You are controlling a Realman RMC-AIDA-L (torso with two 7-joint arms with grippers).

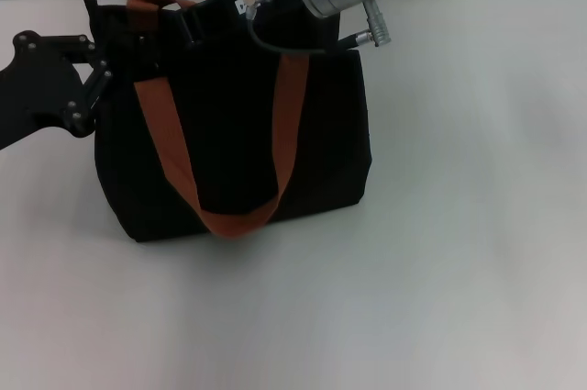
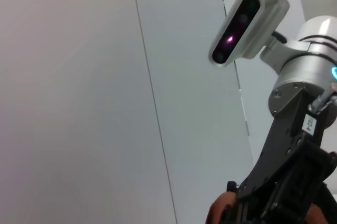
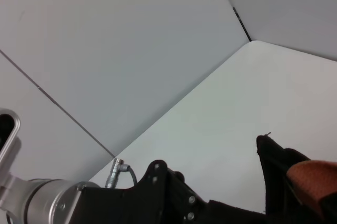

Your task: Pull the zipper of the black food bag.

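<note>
Black soft fabric food bag (image 1: 312, 133) with rust-orange webbing handles (image 1: 165, 147) stands at my table's (image 1: 459, 252) 11 o'clock, left gripper (image 1: 96, 87) at its 9 o'clock edge, jaws closed on it, right gripper (image 1: 197, 23) at its top, jaws I cannot tell.

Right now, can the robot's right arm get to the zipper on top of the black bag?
Probably yes. The right pincer is already down at the top of the black food bag, between the orange handles. The zipper itself is hidden behind the arm, so I can't see any contact.

Head: high, looking down at worktop (image 1: 440, 271) | wrists: low, close, facing wall | shared: orange handle (image 1: 170, 165)
</note>
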